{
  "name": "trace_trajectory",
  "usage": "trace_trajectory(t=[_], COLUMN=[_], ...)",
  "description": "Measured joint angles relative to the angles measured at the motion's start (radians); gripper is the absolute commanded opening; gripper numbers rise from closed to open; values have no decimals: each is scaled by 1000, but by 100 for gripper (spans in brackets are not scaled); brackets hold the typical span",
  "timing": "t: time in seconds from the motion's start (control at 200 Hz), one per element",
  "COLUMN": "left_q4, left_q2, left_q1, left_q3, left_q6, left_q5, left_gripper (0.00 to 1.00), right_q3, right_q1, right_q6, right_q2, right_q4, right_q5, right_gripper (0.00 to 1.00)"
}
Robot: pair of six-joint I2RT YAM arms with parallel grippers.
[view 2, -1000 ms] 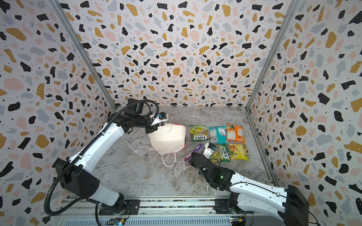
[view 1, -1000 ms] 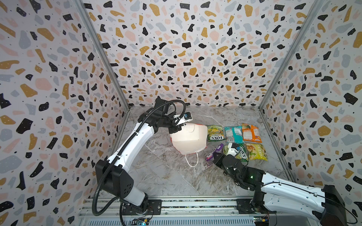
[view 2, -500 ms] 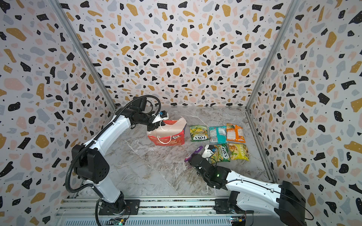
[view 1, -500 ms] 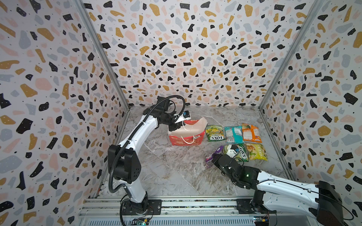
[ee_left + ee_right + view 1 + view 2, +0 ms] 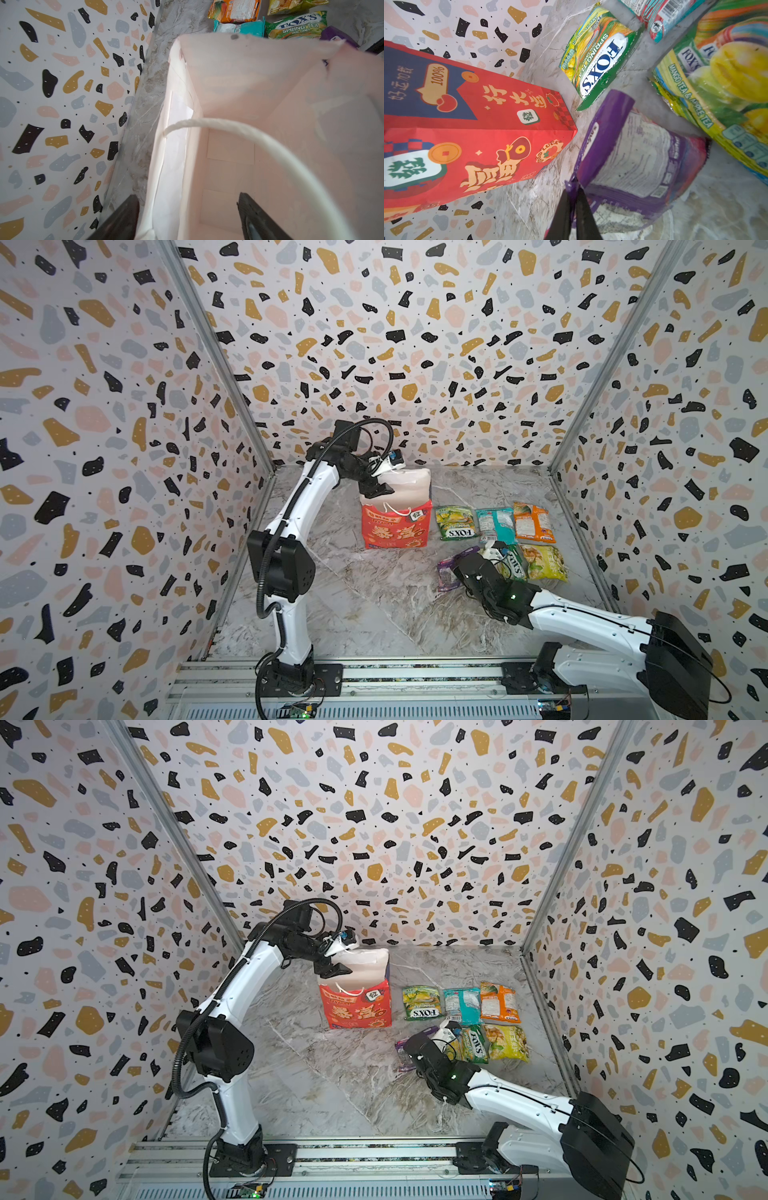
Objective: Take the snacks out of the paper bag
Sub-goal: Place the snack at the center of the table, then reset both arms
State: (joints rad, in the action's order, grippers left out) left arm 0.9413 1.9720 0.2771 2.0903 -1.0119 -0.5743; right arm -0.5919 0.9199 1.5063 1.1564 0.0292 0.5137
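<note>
While the left gripper (image 5: 381,477) is hanging open astride the bag's (image 5: 395,531) back rim, the right gripper (image 5: 573,195) is pinching the purple packet (image 5: 639,158) by a corner. The packet's stretching away toward the desk's (image 5: 374,605) front edge, just beside the other snacks (image 5: 494,524). Bag's looking empty.

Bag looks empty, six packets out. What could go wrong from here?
1. The open left gripper straddles a wall of the upright red paper bag, with the white cord handle looping close by; pulling away could snag the cord and tip the bag.
2. The right gripper pinches a corner of the purple foil packet; if it clings, retreating may drag it along.
</note>
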Motion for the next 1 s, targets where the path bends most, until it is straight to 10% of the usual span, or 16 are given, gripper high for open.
trace_trajectory(t=[0.445,0.726,1.001], left_q4=[-537,-912,-1252], left_q2=[-447,-663,-1016], left_q1=[-2,-2,16], left_q3=[-455,-595,-1340], left_q6=[288,674,1145], left_q5=[198,420,723], left_gripper=[100,97,92], right_q3=[-33,-150,-12], right_q1=[-97,-123,-171], right_q6=[5,-361,-759], right_q2=[107,149,84], right_q4=[64,170,279], right_q5=[4,-66,-395], right_gripper=[54,42,35])
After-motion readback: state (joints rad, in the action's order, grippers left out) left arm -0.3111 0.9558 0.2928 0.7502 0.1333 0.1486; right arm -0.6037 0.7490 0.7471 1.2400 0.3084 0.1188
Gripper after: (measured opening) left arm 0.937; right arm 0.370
